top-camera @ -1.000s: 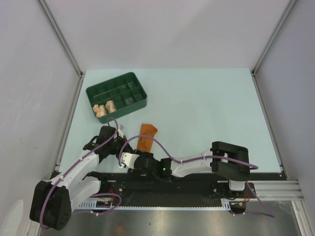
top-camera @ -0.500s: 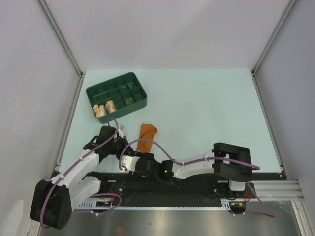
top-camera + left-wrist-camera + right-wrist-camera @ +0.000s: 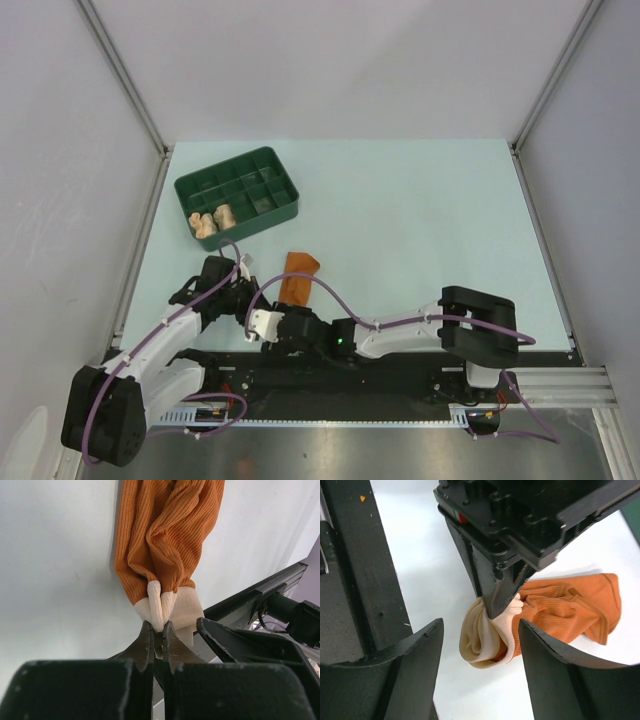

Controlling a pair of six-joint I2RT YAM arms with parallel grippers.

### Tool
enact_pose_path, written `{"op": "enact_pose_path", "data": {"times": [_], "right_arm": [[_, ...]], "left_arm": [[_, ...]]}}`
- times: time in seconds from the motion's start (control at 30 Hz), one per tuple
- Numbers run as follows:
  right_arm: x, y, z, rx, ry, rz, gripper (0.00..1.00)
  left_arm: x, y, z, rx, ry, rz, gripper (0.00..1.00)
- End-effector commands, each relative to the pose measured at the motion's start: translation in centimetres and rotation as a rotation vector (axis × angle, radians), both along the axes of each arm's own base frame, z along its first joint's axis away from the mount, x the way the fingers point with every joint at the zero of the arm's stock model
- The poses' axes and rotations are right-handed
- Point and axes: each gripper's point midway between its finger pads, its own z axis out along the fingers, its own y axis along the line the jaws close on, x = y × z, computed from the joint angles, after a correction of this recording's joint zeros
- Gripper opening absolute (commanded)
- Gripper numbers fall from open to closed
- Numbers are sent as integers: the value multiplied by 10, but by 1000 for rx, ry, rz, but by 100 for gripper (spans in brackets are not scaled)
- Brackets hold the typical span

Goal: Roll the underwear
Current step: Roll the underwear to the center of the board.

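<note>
1. L gripper [image 3: 156, 630]: jaws pinched tight on cream hem of orange underwear [image 3: 167, 540].
2. R gripper [image 3: 480, 630]: jaws wide, either side of that hem.
3. Underwear lies on table [image 3: 420, 220], nr front edge.

Robotics lab cell: white panel walls [image 3: 350, 60], aluminium frame rail [image 3: 560, 378], pale green table [image 3: 420, 220].

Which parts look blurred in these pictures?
Left wrist view: the left pincer, near the lens, is soft; the rust-orange underwear is sharp. Right wrist view: the right pincer is dark, little detail. Top external view: even light, glare on the metal plate.
</note>
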Motion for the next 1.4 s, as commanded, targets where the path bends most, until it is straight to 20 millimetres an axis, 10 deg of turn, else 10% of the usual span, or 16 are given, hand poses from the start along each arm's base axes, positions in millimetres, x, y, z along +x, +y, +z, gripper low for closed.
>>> {"op": "enact_pose_path", "data": {"times": [0.0, 0.3, 0.67, 0.97, 1.37], "right_arm": [[2, 3, -12, 1, 35, -1, 66], [13, -3, -23, -21, 43, -43, 61], [29, -12, -26, -21, 91, -85, 0], [26, -16, -29, 39, 394, 15, 0], [37, -17, -12, 121, 703, 62, 0]], "left_arm": [[10, -4, 16, -29, -53, -17, 0], [10, -4, 16, -29, -52, -16, 0], [11, -4, 20, -38, -73, -18, 0], [29, 17, 27, 45, -156, 124, 86], [47, 32, 28, 38, -360, 267, 73]]}}
